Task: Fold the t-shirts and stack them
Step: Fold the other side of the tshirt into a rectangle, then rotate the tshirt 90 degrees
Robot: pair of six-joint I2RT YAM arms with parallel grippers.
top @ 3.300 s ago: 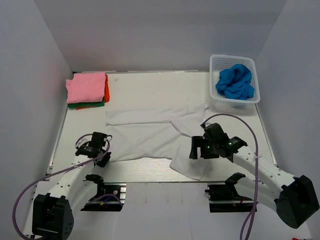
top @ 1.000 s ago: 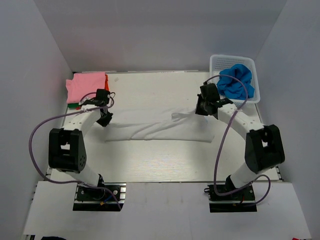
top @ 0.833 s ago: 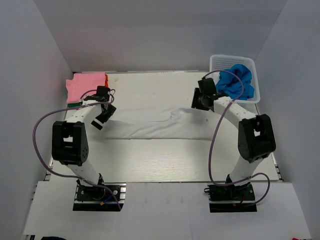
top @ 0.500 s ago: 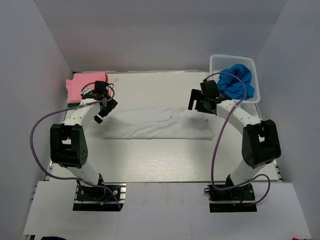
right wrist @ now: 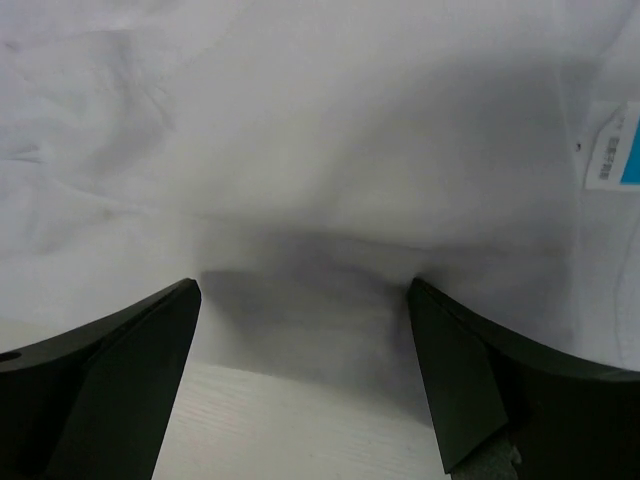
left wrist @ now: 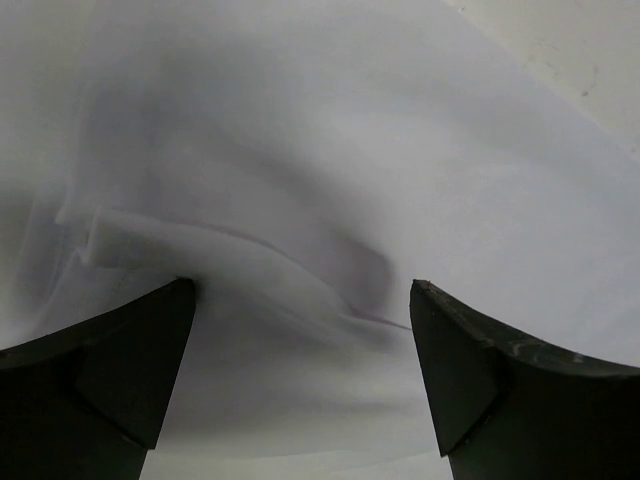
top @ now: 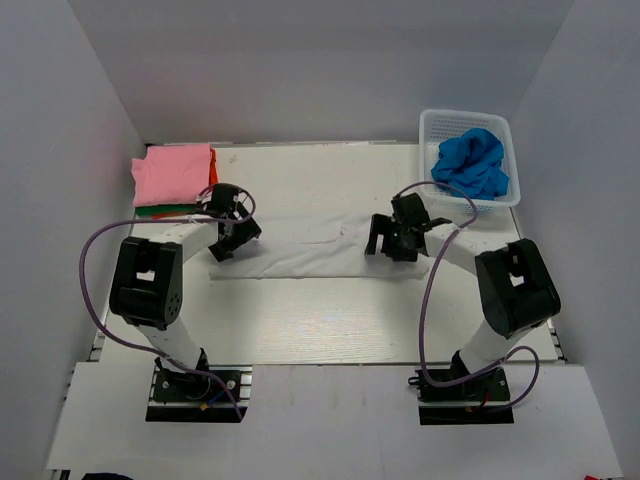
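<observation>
The white t-shirt (top: 315, 248) lies on the table as a long folded strip. My left gripper (top: 232, 236) is open over the strip's left end. Wrinkled white cloth (left wrist: 300, 200) lies under its spread fingers (left wrist: 110, 380), and nothing is held. My right gripper (top: 391, 238) is open over the strip's right part, low above the cloth (right wrist: 320, 150) near its front edge. A small blue label (right wrist: 614, 146) shows at the right. A folded pink t-shirt (top: 174, 173) tops a stack with orange-red and green edges. A crumpled blue t-shirt (top: 470, 162) sits in the basket.
The white lattice basket (top: 432, 128) stands at the back right corner. The folded stack sits at the back left corner. Bare table (top: 320, 320) runs between the strip and the arm bases, and more (top: 310, 175) lies behind the strip. Grey walls enclose three sides.
Both grippers opened and let go of the white shirt after carrying its near half over to the far side. They then drew back nearer, onto the folded strip.
</observation>
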